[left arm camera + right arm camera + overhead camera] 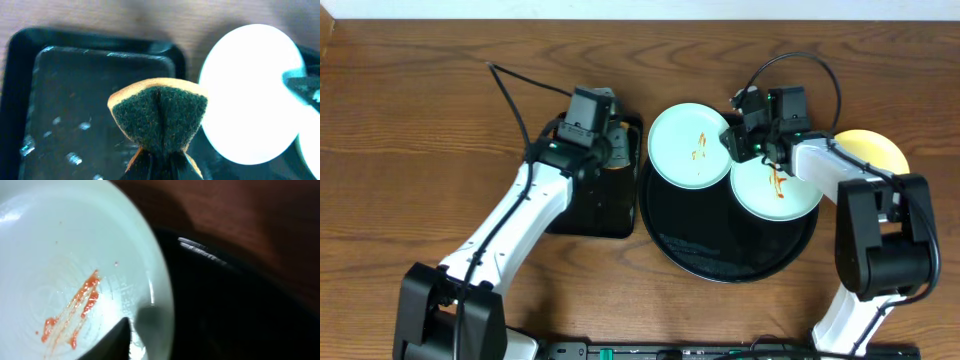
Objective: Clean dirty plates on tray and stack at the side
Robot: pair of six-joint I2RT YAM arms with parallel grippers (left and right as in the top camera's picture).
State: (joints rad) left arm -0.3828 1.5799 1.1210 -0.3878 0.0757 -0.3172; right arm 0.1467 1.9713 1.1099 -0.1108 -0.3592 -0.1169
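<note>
Smooth glossy plates [690, 145], shiny black tray [720, 250], coarse fibrous sponge [160, 117], wood-grain table [420, 120].

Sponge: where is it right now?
Left wrist view: the yellow sponge with green scouring face is pinched in the left hand, over the small rectangular black tray, just left of a pale blue-green round plate.

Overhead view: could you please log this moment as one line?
left gripper holds sponge | right gripper at smeared blue-green plate rim

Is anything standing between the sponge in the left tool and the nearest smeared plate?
Nothing visible. The left tool holds the sponge over the rectangular tray; the plate beside it lies uncovered.
</note>
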